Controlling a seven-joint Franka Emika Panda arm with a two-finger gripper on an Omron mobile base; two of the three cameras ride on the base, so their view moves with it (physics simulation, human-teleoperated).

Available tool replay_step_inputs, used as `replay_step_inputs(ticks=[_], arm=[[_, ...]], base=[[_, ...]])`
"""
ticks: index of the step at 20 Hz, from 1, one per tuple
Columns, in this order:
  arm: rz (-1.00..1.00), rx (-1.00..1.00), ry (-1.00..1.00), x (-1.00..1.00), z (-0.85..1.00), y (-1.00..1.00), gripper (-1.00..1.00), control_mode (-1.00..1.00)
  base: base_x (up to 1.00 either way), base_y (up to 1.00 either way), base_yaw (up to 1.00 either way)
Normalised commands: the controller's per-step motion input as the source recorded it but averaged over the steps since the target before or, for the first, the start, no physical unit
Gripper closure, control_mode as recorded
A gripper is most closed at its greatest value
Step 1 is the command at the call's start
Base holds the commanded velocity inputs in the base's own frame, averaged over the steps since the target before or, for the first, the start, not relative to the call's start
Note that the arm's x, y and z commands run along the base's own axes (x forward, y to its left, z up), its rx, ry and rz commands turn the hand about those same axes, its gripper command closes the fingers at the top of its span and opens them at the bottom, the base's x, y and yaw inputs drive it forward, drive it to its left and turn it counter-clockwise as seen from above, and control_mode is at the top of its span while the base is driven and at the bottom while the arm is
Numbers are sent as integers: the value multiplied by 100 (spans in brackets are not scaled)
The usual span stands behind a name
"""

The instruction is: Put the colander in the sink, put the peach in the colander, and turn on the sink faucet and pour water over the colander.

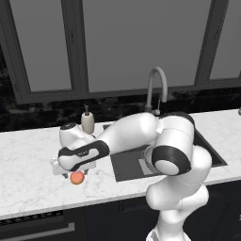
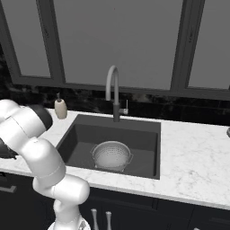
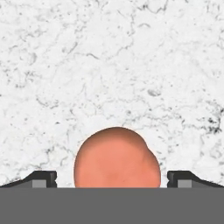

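The orange-pink peach (image 1: 77, 177) lies on the white marble counter left of the sink (image 1: 212, 153). My gripper (image 1: 74, 170) hangs straight over it, pointing down. In the hand view the peach (image 3: 117, 157) sits between the two dark fingertips (image 3: 43, 178), with a gap on each side, so the gripper (image 3: 113, 179) is open around it and not touching. The silvery perforated colander (image 2: 112, 155) stands upright in the dark sink (image 2: 148, 128). The grey gooseneck sink faucet (image 2: 114, 92) rises behind the basin, with no water running from it.
A beige soap dispenser (image 1: 87, 121) stands at the back of the counter, just behind my hand and left of the faucet (image 1: 157, 87). The marble counter (image 2: 197, 157) runs on to the right of the sink. Dark windows line the wall behind.
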Motion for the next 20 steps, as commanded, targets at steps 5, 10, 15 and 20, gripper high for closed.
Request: replay_step_inputs(ticks=[5, 10, 15, 20], arm=[[0, 0, 0, 0, -15, 0, -100, -100], [0, 0, 0, 0, -22, 0, -100, -100], [0, 0, 0, 0, -7, 0, 100, -100], [0, 0, 0, 0, 0, 0, 100, -100]], base=[[0, 0, 0], [0, 0, 0], [0, 0, 0], [0, 0, 0]])
